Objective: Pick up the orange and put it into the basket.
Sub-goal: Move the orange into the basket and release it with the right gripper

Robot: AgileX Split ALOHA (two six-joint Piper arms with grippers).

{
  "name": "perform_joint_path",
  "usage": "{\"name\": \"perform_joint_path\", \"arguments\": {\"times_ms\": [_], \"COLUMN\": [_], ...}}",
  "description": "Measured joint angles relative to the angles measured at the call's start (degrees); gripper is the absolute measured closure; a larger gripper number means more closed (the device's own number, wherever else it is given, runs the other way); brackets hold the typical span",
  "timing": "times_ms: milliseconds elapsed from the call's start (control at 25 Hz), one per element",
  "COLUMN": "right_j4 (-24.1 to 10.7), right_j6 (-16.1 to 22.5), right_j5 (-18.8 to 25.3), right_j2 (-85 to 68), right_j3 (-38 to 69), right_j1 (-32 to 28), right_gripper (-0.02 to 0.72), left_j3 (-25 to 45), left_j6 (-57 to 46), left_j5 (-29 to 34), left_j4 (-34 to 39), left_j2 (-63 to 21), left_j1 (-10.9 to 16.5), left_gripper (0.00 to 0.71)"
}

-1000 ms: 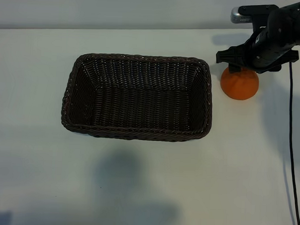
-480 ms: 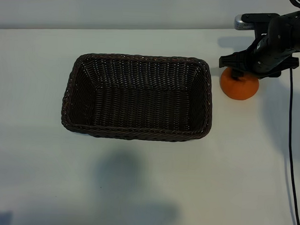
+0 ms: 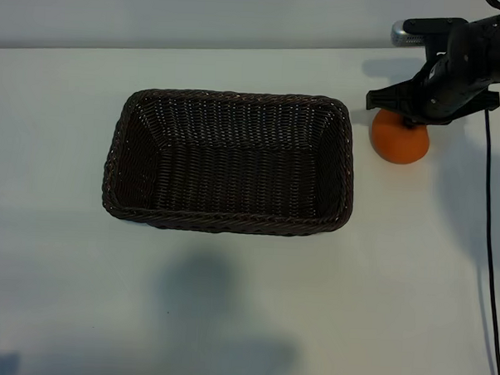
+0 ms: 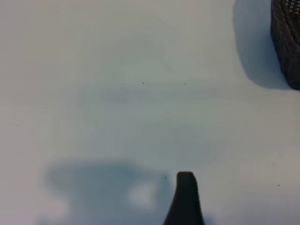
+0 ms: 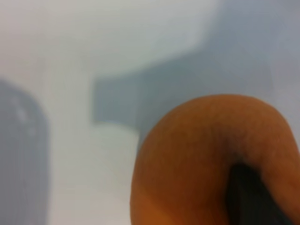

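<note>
The orange sits on the white table at the upper right of the exterior frame, just right of the basket and outside it. The right gripper covers its top; one finger presses the peel, claw narrowed around the orange. The left gripper hangs wide over bare table, basket corner at frame edge
</note>
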Motion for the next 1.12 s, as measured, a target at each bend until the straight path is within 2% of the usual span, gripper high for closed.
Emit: {"name": "perform_joint_path", "arguments": {"times_ms": [360,680,920,1120], "right_j4": [-3.24,-4.09,-0.47,2.22], "right_j6": [-0.18,-1.5,-4.82,-6.63], "right_j5": [11.73,17.82,21.83,23.5], "right_j2": [-5.88,-15.51,-21.31,-24.37], "right_j3": [-7.16,-8.18,-8.18,-8.18], "right_j1": [-0.2,-0.24,1.57,9.06], "right_gripper": [0.619,0.624,0.627,0.628], "left_j3": [0.0,0.0,0.0,0.0], "left_j6": [0.05,0.11,0.11,0.11], "left_j5": [0.0,0.0,0.0,0.0], "left_j4": [0.0,0.0,0.0,0.0], "left_j2": [0.0,0.0,0.0,0.0], "left_j1": [0.0,0.0,0.0,0.0], "left_gripper": [0.118,0.118,0.118,0.118]}}
